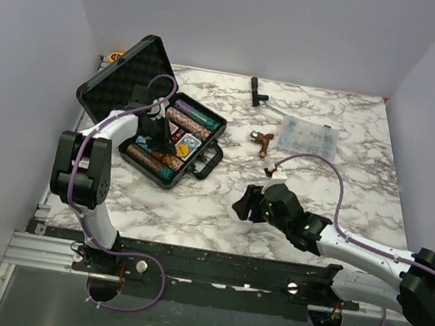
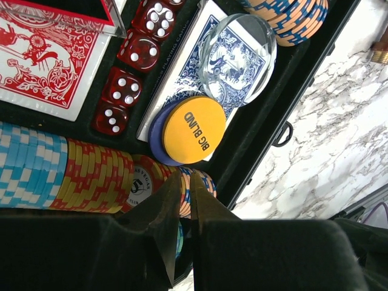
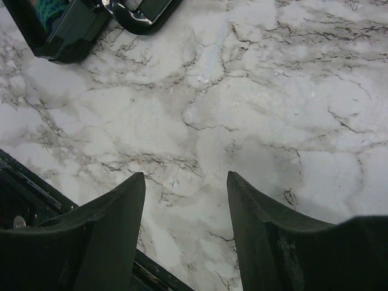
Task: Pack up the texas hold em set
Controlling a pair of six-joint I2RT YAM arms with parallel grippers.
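Observation:
The black briefcase (image 1: 107, 84) lies open at the back left, its foam-lined lid standing up. Inside are rows of poker chips (image 2: 91, 179), red dice (image 2: 130, 66), a red card deck (image 2: 42, 54), a blue card deck (image 2: 182, 79) under a clear round disc (image 2: 237, 57), and a yellow BIG BLIND button (image 2: 194, 130). My left gripper (image 2: 189, 182) reaches down into the case (image 1: 160, 133), its fingers shut over the orange-and-blue poker chips (image 2: 183, 197) standing on edge at the end of the second row from the near side. My right gripper (image 3: 186, 176) hangs open over bare marble (image 1: 242, 207).
A clear compartment box (image 1: 309, 136) sits at the back right, a small brown-and-red object (image 1: 262, 141) beside it and a black T-shaped tool (image 1: 258, 91) behind. The case's handle (image 1: 209, 162) juts toward the middle. Grey walls close in three sides.

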